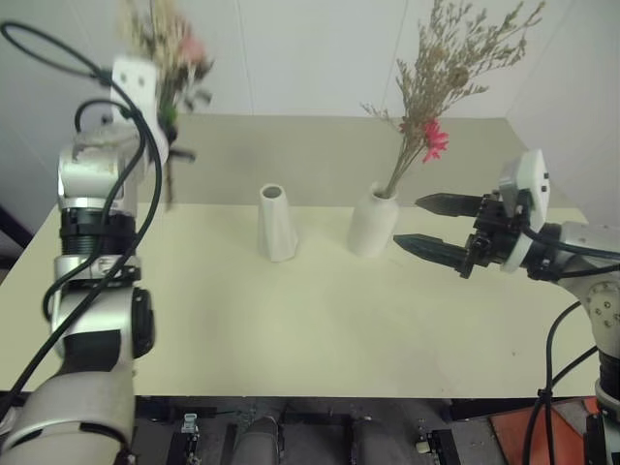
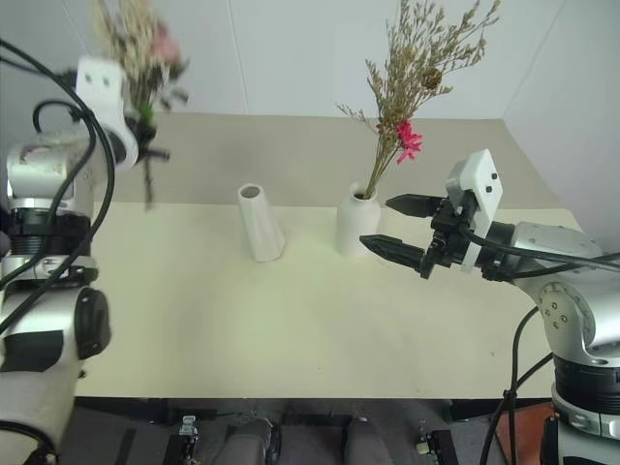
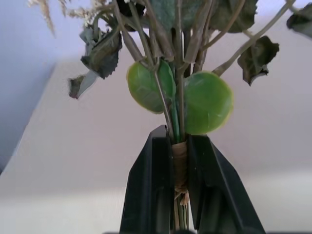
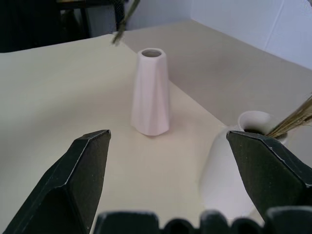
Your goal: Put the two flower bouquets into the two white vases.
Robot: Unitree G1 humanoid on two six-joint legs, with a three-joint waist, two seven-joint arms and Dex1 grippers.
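The dried-sprig bouquet (image 1: 441, 92) with its small pink flower stands in the rounded white vase (image 1: 373, 223) at mid-table. Left of it the cone vase (image 1: 276, 225) stands empty, its mouth open in the right wrist view (image 4: 151, 92). My left gripper (image 3: 179, 161) is raised high at the far left, shut on the bound stems of the rose bouquet (image 1: 170, 48), whose leaves (image 3: 180, 95) fan out above the fingers. My right gripper (image 1: 426, 225) hangs open just right of the rounded vase (image 4: 239, 161), holding nothing.
The pale yellow table (image 1: 291, 329) runs from a front edge near me to a beige back ledge (image 1: 320, 155) against the white wall. A red object (image 1: 542, 436) sits on the floor at the lower right.
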